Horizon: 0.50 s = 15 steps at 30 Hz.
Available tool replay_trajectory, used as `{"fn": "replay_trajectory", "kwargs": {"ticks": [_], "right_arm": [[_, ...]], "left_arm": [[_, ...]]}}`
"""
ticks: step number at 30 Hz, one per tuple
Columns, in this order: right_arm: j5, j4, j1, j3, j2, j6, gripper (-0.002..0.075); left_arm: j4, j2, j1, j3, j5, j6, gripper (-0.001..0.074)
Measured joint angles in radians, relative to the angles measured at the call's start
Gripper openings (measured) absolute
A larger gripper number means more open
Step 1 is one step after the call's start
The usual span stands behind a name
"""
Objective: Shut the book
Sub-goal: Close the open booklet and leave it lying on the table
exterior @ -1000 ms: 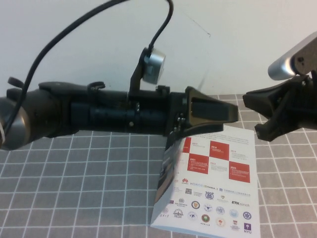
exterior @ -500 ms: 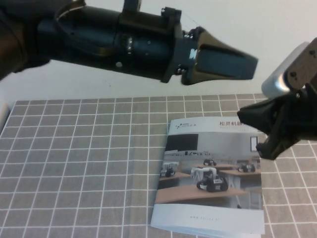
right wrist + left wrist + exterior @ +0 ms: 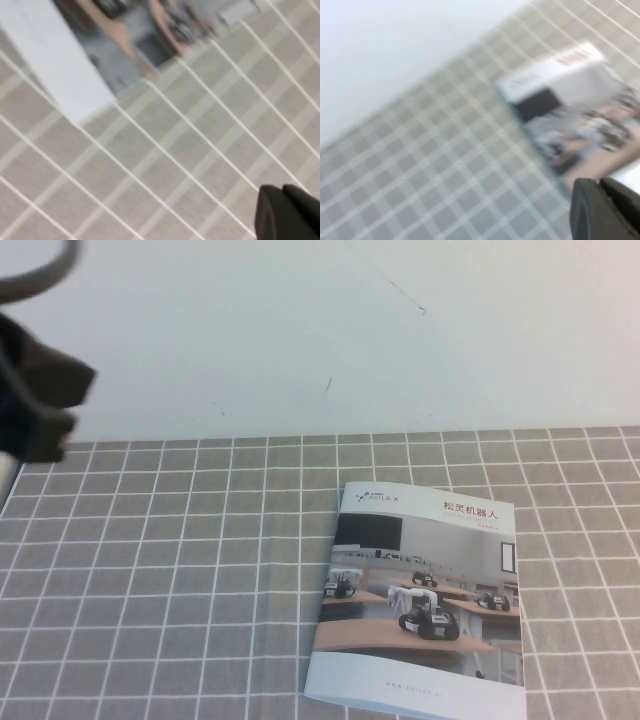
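**Book** point(image 3: 420, 605): shut, front cover up, flat on the checked cloth point(image 3: 180, 570), about 5 o'clock from the cloth's centre, spine toward 9 o'clock. Nothing touches it, so you may judge the closing itself done.

**Left gripper** point(image 3: 601, 212): up at the 10 o'clock edge of the high view, well apart from the book, jaws drawn together on nothing.

**Right gripper** point(image 3: 284, 212): outside the high view, above the cloth near a book corner, jaws likewise together and empty.

What is left for you is, at most, parking both arms.
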Motion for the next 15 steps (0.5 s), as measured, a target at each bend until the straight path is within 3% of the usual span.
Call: {"fn": "replay_trajectory", "kwargs": {"ticks": [4,15], "right_arm": [[0.02,-0.085,-0.002,0.02,-0.17,0.093,-0.0003],[-0.089,-0.084,-0.002,0.251,-0.686,0.289,-0.0003]], "left_arm": [[0.066,-0.198,0.002,0.186,-0.135,-0.044,0.0001],[0.047,-0.722,0.002,0.795,-0.566,-0.068,0.0]]}}
